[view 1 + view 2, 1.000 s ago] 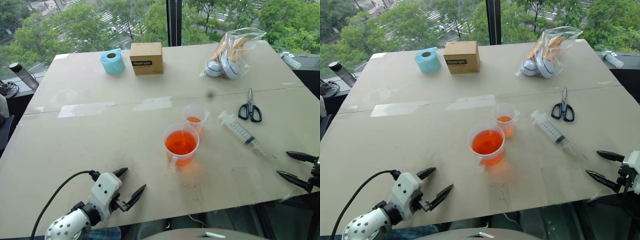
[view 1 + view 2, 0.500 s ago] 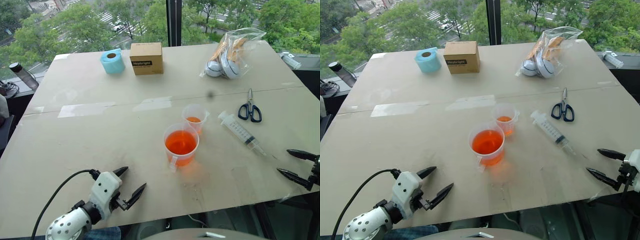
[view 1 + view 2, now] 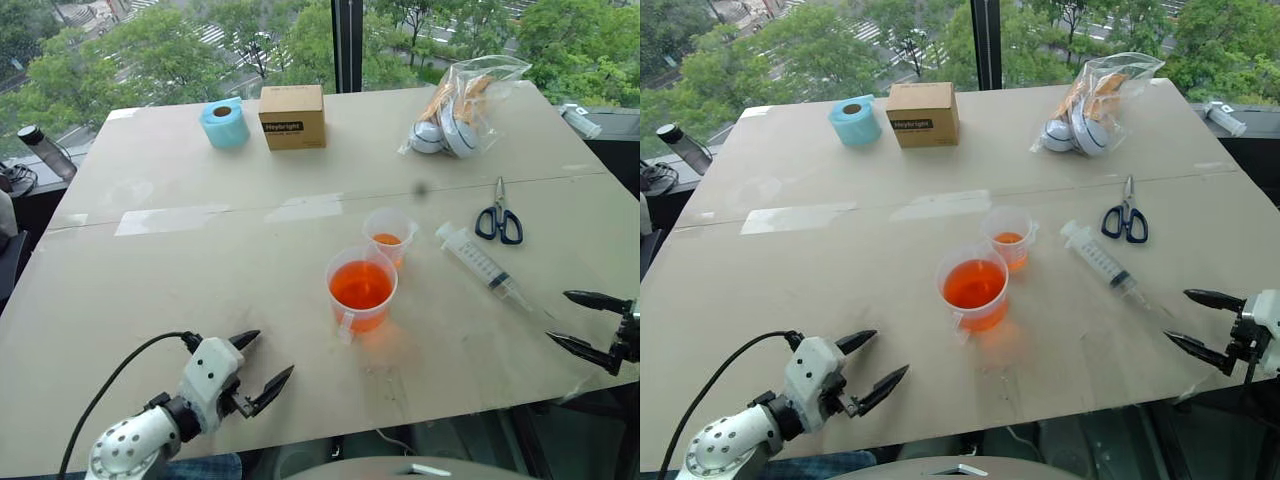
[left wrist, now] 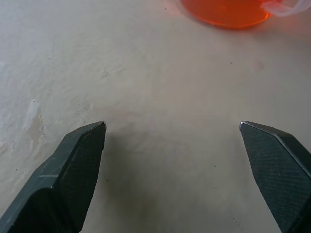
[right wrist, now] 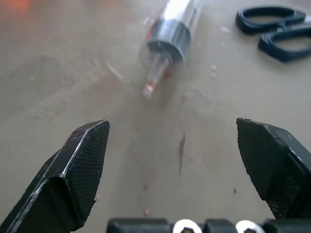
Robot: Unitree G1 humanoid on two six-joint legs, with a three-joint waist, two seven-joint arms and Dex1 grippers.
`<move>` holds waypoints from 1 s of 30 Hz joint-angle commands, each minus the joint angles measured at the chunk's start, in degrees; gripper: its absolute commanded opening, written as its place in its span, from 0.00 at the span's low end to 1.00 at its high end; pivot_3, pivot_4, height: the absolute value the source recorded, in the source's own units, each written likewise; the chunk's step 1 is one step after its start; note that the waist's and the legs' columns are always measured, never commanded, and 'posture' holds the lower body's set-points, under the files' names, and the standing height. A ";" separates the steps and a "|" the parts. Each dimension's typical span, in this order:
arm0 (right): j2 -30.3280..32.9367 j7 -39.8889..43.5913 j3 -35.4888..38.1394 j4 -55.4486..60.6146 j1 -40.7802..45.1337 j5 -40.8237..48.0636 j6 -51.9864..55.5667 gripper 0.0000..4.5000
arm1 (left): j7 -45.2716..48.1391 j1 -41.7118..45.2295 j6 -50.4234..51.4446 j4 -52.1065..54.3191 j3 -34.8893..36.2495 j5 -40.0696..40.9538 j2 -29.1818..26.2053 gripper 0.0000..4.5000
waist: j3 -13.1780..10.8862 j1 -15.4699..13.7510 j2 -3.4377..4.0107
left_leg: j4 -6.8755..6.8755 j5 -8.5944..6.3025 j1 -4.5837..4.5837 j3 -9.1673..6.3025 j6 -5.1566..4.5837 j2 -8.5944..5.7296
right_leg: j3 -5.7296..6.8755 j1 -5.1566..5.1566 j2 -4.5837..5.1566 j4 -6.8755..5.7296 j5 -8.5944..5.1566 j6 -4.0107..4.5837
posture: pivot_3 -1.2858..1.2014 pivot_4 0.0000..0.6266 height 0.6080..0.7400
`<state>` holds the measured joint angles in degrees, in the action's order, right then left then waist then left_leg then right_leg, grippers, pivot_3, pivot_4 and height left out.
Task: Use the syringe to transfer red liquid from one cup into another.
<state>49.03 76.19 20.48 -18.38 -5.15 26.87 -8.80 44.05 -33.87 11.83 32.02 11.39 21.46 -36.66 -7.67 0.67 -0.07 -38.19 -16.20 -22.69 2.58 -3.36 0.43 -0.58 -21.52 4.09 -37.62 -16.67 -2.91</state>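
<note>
The large clear plastic syringe with black marks [image 3: 481,264] is seen lying flat between the small clear cup [image 3: 389,233] and the black-handled scissors [image 3: 499,219]. Both grippers, left [image 3: 265,362] and right [image 3: 587,320], are spread and empty. It is judged light, rigid and slippery; its barrel is best gripped mid-length.

My table [image 3: 150,270] top is a matt beige board with scuffs and some glossy clear tape strips [image 3: 170,218] on it, and both cups, the bigger handled cup [image 3: 361,288] and the small cup [image 3: 389,234], look like thin see-through plastic. The syringe [image 3: 482,264] is shiny clear plastic too. My finger pads [image 4: 77,170] are dull black with a fine crosshatch grip texture, and the box [image 3: 292,117] in the back is plain brown cardboard.
</note>
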 commanded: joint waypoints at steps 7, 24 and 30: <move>13.66 -13.09 -8.72 29.73 12.86 0.38 37.46 0.99 | 9.61 25.43 16.02 3.30 11.40 22.71 -18.75 1.00 | -0.20 -0.02 0.13 | -0.16 0.06 -0.11 -0.03 0.09 -0.01 | 0.06 -0.07 0.01 -0.08 0.02 -0.04 | 0.52 0.24 1.00; 3.24 -17.78 -50.80 17.69 59.84 -12.27 84.22 0.99 | 8.25 69.01 37.23 2.39 -4.20 34.92 -26.66 1.00 | -0.87 -0.01 -0.46 | -0.44 0.19 -1.20 -0.12 0.26 -0.12 | 0.22 -1.04 -0.42 -0.22 0.13 -0.28 | 0.52 0.24 1.00; -3.55 -20.51 -55.97 8.73 66.73 -13.09 91.62 0.99 | 6.10 73.55 42.41 -0.23 -3.75 37.01 -26.51 1.00 | -0.99 0.31 -0.64 | -0.49 0.20 -1.20 -0.06 0.28 -0.09 | 0.26 -1.14 -0.55 -0.37 0.13 -0.30 | 0.52 0.24 1.00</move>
<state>46.07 56.67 -34.92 -8.04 59.61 14.38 81.01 50.90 38.47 53.00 32.35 6.21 57.58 -62.60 -8.66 0.98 -0.71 -38.68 -16.00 -23.89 2.52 -3.08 0.34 -0.31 -22.67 3.52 -37.99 -16.53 -3.21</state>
